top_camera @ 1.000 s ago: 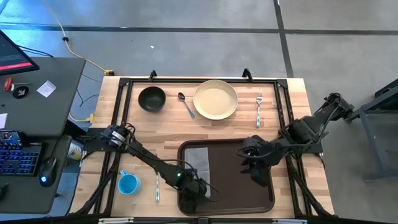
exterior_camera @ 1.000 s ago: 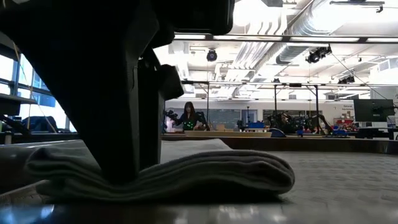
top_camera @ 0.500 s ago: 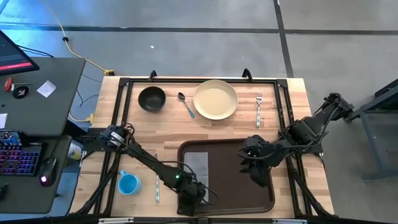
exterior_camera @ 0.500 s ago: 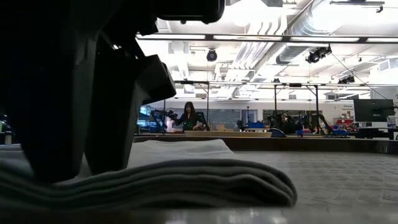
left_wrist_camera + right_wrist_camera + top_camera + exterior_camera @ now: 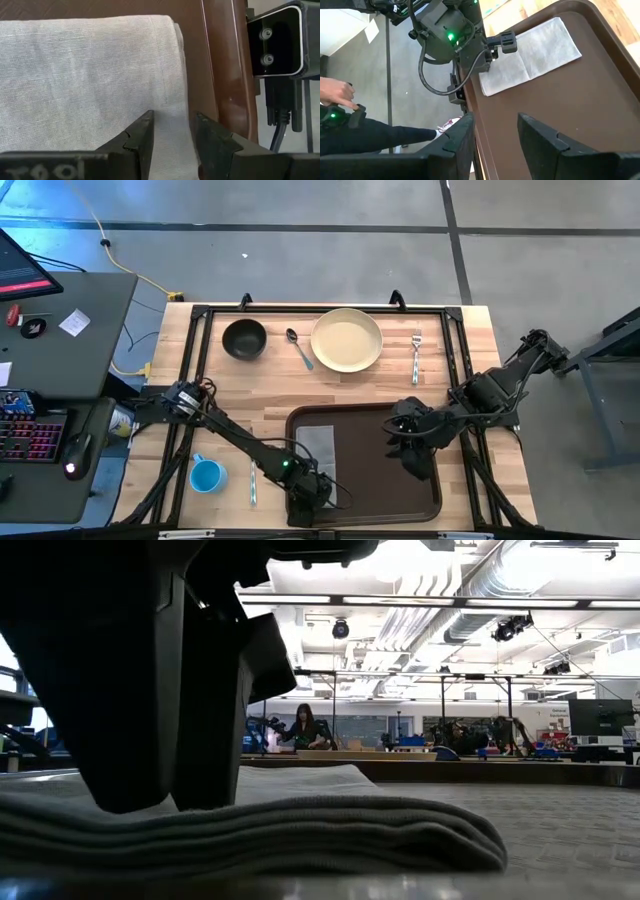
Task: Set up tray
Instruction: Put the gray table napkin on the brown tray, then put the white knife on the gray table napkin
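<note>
Both grippers hang apart-fingered over the tray (image 5: pixel 370 480) at the table's near edge — left gripper (image 5: pixel 172 131) straddling the napkin (image 5: pixel 85 80), right gripper (image 5: pixel 492 131) empty — it looks stiff, slick, best gripped by its rim.

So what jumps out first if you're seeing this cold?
The brown tray at the table's near edge, with the grey napkin lying at its left end. The left gripper is down on the napkin's near end, jaws open, and the right gripper hovers over the tray's right half, jaws open and empty.
</note>
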Robot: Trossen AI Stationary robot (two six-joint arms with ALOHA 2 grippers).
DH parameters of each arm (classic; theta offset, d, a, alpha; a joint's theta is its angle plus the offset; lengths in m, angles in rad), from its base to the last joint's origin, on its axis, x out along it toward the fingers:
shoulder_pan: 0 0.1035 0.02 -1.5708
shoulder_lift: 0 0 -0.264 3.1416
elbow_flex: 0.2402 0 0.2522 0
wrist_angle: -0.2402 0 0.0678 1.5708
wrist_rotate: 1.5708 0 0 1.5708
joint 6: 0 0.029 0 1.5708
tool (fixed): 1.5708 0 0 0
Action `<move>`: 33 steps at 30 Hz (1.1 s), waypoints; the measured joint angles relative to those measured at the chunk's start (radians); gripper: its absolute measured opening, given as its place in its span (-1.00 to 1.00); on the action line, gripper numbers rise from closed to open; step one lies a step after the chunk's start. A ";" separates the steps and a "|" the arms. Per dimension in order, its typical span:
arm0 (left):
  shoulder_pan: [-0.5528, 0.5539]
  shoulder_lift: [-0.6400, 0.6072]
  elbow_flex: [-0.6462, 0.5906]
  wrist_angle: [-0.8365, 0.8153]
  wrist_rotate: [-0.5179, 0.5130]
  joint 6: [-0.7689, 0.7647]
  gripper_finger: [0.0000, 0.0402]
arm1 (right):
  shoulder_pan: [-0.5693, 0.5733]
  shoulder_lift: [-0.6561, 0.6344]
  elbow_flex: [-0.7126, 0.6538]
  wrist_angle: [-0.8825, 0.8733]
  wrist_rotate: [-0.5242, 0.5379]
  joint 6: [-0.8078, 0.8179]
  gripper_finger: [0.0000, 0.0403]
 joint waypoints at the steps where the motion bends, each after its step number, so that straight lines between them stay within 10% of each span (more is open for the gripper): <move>1: 0.000 0.000 0.000 0.002 0.001 -0.001 -0.16 | 0.000 0.000 0.000 0.000 0.000 -0.003 -0.30; 25: 0.014 -0.190 0.001 -0.234 -0.091 -0.074 -0.16 | -0.001 0.000 0.000 -0.057 0.046 -0.040 -0.30; 33: 0.021 -0.259 0.002 -0.578 -0.162 -0.714 -0.16 | -0.003 0.000 0.000 -0.060 0.130 -0.072 -0.30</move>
